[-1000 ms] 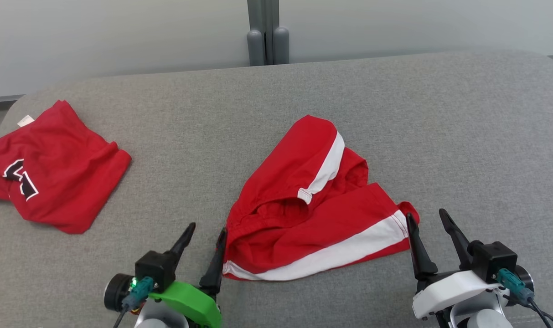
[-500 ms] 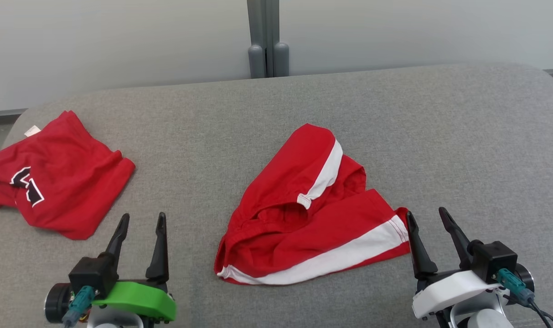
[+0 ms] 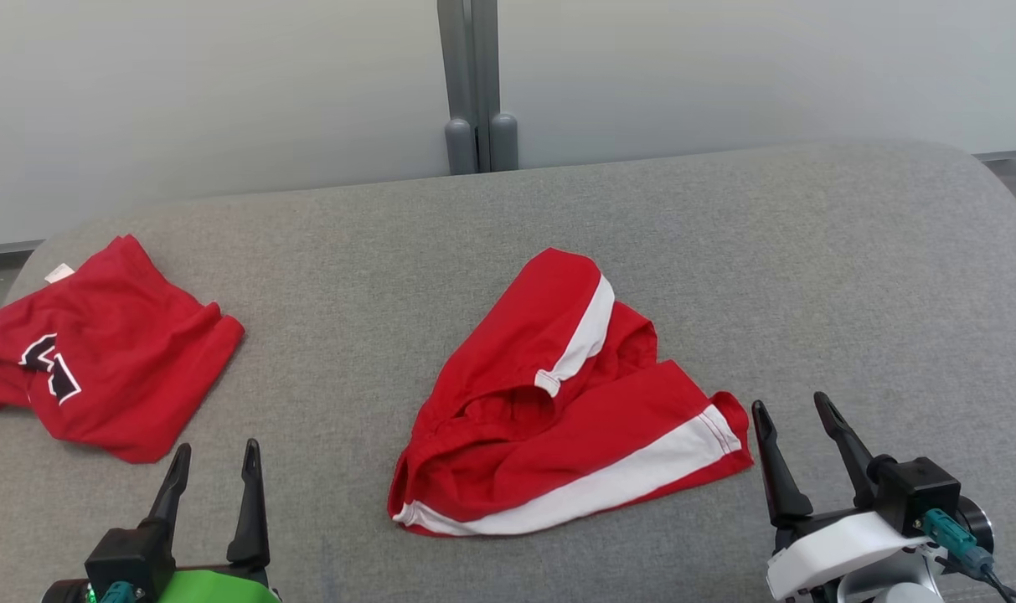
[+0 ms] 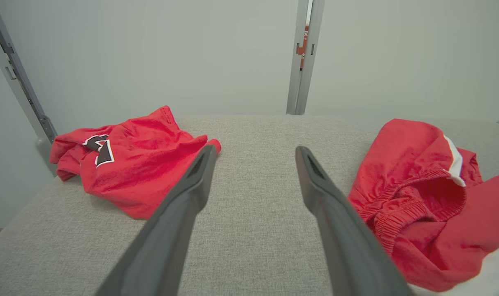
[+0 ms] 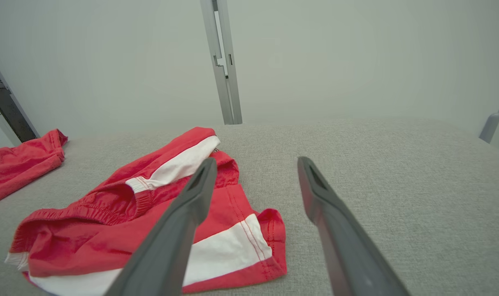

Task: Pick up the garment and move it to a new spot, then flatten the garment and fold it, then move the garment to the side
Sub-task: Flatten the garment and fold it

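Two red garments (image 3: 570, 402) (image 3: 105, 368), two claws (image 3: 216, 446) (image 3: 789, 402)

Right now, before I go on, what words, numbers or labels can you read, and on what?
No text reads clearly.
Red shirt: black-and-white print, creased, not legible.
White tag on its edge: too small to read.
Red sticker on the grey post: marks blurred.
Red shorts: none.

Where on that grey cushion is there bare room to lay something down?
Widest: the grey cushion right of the striped shorts, out to its edge. Also a bare strip between the shorts and the crumpled red garment. The left end is crowded.
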